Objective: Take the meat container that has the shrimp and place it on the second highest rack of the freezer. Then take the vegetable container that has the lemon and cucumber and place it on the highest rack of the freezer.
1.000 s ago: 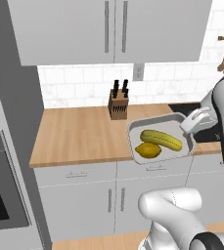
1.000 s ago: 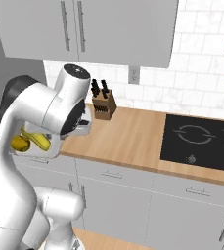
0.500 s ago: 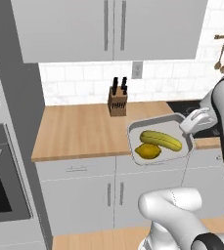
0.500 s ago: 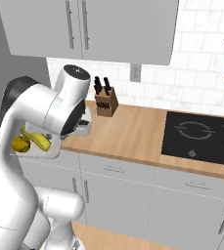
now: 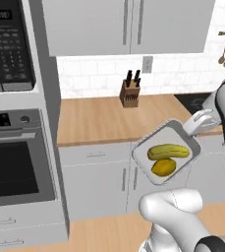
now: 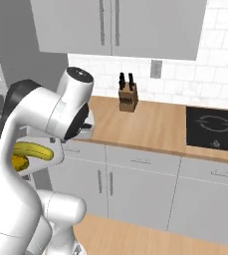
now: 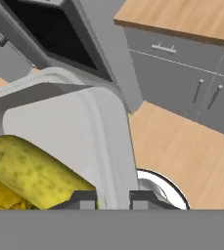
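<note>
The hand (image 7: 112, 197) is clamped on the rim of the vegetable container (image 5: 169, 134), carried in the air in front of the counter (image 5: 109, 120), off its edge. The tray extends away from the hand, the cucumber (image 5: 168, 151) lying beside the lemon (image 5: 164, 167). The hand view shows the fingertips (image 7: 145, 197) straddling the rim; the left base view shows the whole tray. No freezer rack can be made out, so the carry looks unfinished.

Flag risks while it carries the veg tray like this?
1. The gripper pinches the vegetable container only by one rim; a jolt might pivot or drop it.
2. The cucumber and lemon lie loose and could roll out if it tilts.
3. The tray hangs off the counter edge over the floor; nothing would catch a fall.
</note>
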Robot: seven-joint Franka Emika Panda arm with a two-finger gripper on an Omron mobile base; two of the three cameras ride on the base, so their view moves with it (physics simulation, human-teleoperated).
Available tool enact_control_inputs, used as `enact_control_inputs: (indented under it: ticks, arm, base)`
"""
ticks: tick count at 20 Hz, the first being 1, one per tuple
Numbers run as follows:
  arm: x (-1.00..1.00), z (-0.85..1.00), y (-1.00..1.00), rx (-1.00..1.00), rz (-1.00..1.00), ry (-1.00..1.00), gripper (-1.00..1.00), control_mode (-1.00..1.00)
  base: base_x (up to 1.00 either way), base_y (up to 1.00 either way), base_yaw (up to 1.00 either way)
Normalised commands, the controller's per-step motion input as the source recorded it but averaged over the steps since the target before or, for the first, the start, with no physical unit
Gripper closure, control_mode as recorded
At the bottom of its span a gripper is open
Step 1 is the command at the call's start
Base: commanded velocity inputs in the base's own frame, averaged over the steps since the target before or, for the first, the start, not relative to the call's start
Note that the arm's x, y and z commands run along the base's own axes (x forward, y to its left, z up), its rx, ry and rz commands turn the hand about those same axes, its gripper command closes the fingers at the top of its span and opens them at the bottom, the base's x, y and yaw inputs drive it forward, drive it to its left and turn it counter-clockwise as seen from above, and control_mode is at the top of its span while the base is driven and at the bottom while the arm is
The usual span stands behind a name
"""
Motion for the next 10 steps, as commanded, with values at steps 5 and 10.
enact_control_inputs:
  ticks: [5,10]
  arm:
    - [0.00,0.00,0.00,0.00,0.00,0.00,1.00,1.00]
    - [0.00,0.00,0.00,0.00,0.00,0.00,1.00,1.00]
  base:
    - [-0.52,0.96,0.00]
    - [-0.55,0.99,-0.02]
